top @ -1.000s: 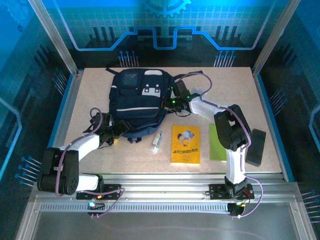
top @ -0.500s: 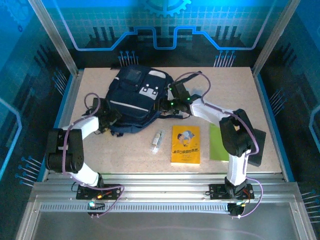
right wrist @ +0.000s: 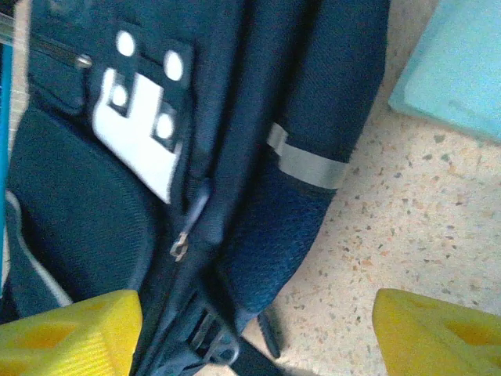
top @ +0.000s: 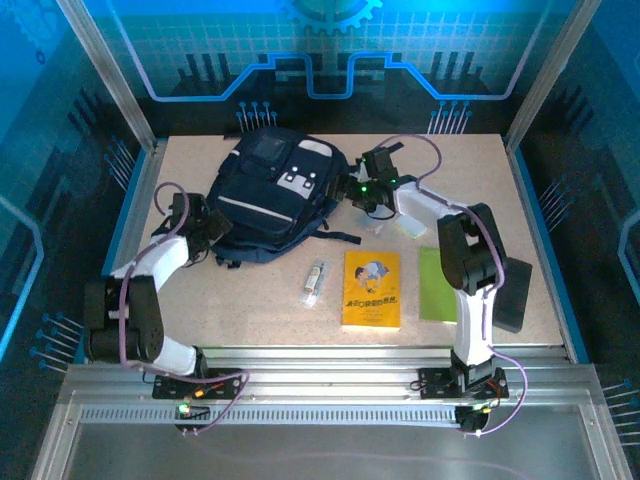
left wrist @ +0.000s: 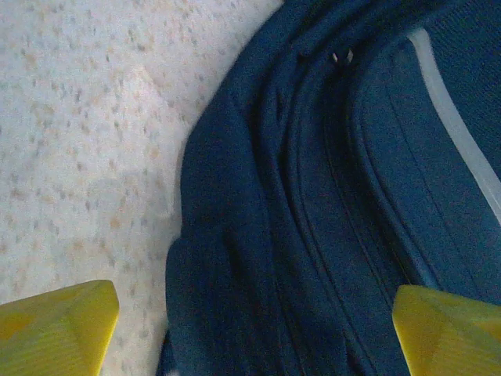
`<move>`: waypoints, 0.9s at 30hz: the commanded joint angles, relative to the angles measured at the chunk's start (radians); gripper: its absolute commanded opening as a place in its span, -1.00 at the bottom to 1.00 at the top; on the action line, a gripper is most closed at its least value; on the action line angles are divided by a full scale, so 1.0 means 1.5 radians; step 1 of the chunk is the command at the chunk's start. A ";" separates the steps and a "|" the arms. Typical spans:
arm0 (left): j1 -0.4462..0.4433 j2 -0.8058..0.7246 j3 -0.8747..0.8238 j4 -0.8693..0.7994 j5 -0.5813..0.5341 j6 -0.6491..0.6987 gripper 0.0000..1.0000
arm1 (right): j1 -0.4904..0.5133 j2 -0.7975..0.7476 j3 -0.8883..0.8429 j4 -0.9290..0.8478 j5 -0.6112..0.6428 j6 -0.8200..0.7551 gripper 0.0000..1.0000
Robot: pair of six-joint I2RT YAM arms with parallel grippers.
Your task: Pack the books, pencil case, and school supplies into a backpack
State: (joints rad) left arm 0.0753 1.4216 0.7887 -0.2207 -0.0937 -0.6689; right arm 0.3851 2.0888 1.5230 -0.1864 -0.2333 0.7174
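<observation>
The navy backpack [top: 268,192] lies tilted at the back of the table, zipped. My left gripper [top: 210,228] is open at its lower left edge, and its yellow fingertips [left wrist: 55,329] straddle the backpack [left wrist: 313,204] fabric. My right gripper [top: 358,192] is open beside the bag's right side, with the backpack [right wrist: 235,141] and its zip pull [right wrist: 182,247] between the wide fingertips [right wrist: 66,333]. A pale-blue pad [right wrist: 462,63] lies just right of it. The yellow book [top: 371,290], the lime-green book [top: 436,285] and the clear tube [top: 315,280] lie on the table in front. A long dark pouch [top: 512,293] that looks like the pencil case lies far right.
A black strap [top: 335,237] trails from the backpack toward the yellow book. The right arm's elbow reaches over the green book's right part. Metal frame posts and blue walls close in the table on three sides.
My right gripper has opened and let go of the backpack, pulling back to the right. The backpack has swung toward the back left. My left gripper followed it leftward, staying open.
</observation>
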 commanded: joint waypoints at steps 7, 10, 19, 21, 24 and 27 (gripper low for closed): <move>-0.085 -0.123 -0.112 -0.005 0.082 -0.117 0.84 | -0.001 0.105 0.081 0.116 -0.120 0.089 -0.36; -0.100 -0.091 -0.120 0.040 0.073 -0.132 0.85 | -0.002 0.084 0.052 0.163 -0.150 0.107 -1.00; -0.101 0.125 0.071 0.063 0.034 -0.033 0.84 | 0.001 -0.079 -0.092 0.192 -0.176 0.128 -1.00; -0.101 0.152 0.090 0.108 0.015 -0.007 0.82 | -0.001 -0.102 -0.125 0.205 -0.188 0.155 -1.00; -0.096 0.222 0.193 0.066 -0.017 0.058 0.79 | 0.002 -0.122 -0.165 0.236 -0.199 0.205 -1.00; -0.095 0.266 0.266 0.022 -0.028 0.094 0.77 | 0.015 -0.127 -0.179 0.249 -0.188 0.252 -1.00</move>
State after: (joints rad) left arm -0.0696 1.7725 1.0725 -0.1917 -0.0906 -0.6327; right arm 0.3779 1.9354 1.2743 0.1120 -0.4339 0.9970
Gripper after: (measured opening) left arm 0.886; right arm 0.065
